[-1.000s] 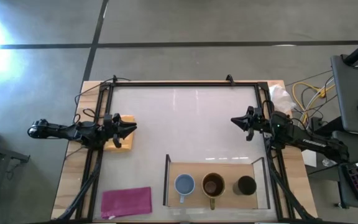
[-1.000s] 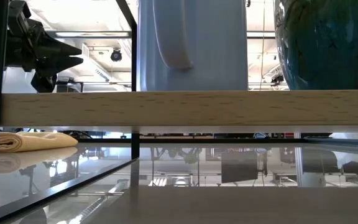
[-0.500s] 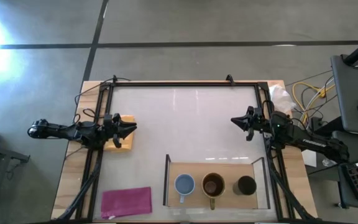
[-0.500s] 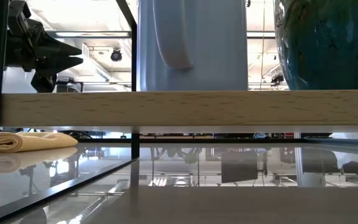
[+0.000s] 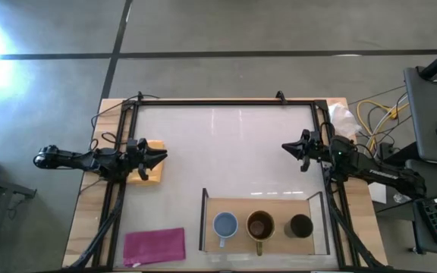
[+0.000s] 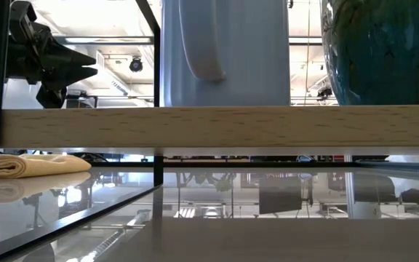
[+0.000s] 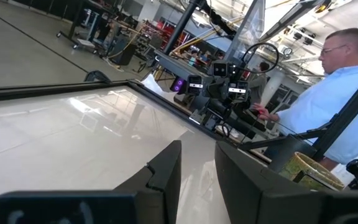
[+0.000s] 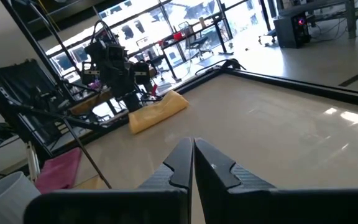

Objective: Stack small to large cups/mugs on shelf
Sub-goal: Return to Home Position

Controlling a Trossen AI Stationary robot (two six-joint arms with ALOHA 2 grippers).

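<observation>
- Shelf [image 5: 279, 205]: near side, right of centre; job not done.
- Left gripper [image 5: 161, 156]: far left over yellow cloth [image 5: 152, 173], fingers slightly apart, empty, parked clear.
- Right gripper [image 5: 285, 146]: far right, fingers closed on nothing.
- Light blue mug [image 5: 225, 224], brown mug [image 5: 260, 225], black cup [image 5: 300, 226]: one row on the shelf, left to right.

The high view looks straight down from above on the whole surface [image 5: 226, 152]. The low view sits at surface height, very near the shelf [image 6: 224, 127], and faces level into the room. The left wrist view looks past the left gripper [image 7: 197, 149] across the surface to the right arm [image 7: 225, 81]. The right wrist view looks past the right gripper [image 8: 192, 146] to the left arm [image 8: 114, 68]. The high, low and right wrist views share the yellow cloth [image 5: 154, 175].
</observation>
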